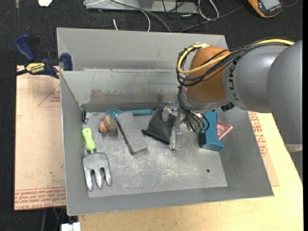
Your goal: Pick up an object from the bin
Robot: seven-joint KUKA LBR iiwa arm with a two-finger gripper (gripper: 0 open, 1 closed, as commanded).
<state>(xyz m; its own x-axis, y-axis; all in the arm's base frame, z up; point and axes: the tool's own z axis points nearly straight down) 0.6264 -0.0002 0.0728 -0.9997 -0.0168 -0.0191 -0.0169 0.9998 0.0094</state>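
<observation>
My gripper (173, 141) hangs low in the middle of the bin, under the orange wrist cover. Its tip stands at the right edge of a black wedge-shaped thing (158, 125), which lies tilted on the floor just to its left. Whether it touches the black thing I cannot tell. A blue box (211, 135) stands close on the gripper's right, with a pink triangular piece (224, 129) behind it. A grey flat bar (130, 137) lies slanted left of the black thing.
A teal scoop (121, 112) lies along the back wall, with a brown shell-like lump (108, 125) beside it. A garden fork with a green handle (93, 161) lies at the left. The front half of the floor is bare metal. The arm covers the bin's right rear corner.
</observation>
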